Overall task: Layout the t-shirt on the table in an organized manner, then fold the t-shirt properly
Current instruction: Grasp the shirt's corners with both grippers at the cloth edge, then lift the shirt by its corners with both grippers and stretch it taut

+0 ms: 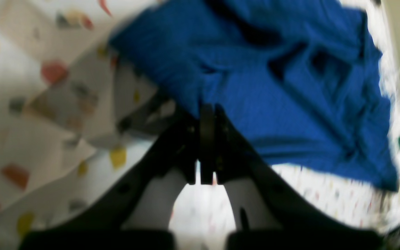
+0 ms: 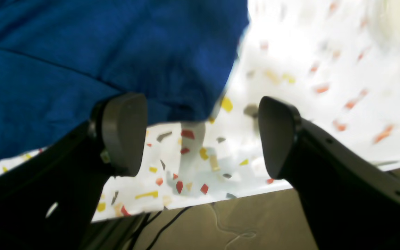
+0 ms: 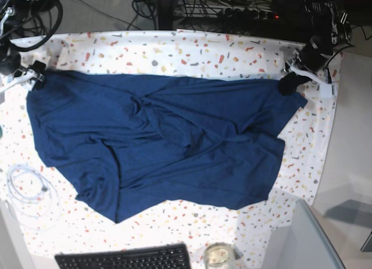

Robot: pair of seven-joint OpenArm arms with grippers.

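Keyboard (image 3: 123,259) and a glass jar (image 3: 217,255) sit at the bottom edge of the base view, with a coil of white cable (image 3: 29,190) at lower left; none of them touches the cloth. Beyond them the navy t-shirt (image 3: 157,138) lies across the middle of the speckled counter (image 3: 174,48), opened out wide but rumpled, with ridges through its centre and a ragged lower hem. At the upper right of that view the left claw (image 1: 207,114) is pressed together at the shirt's corner; blur hides whether cloth is pinched between the pads. At the upper left the right claw (image 2: 200,135) stands apart at the opposite corner, gripping nothing. Judging by this, laying out is roughly half done: smoothing remains and folding has not begun.
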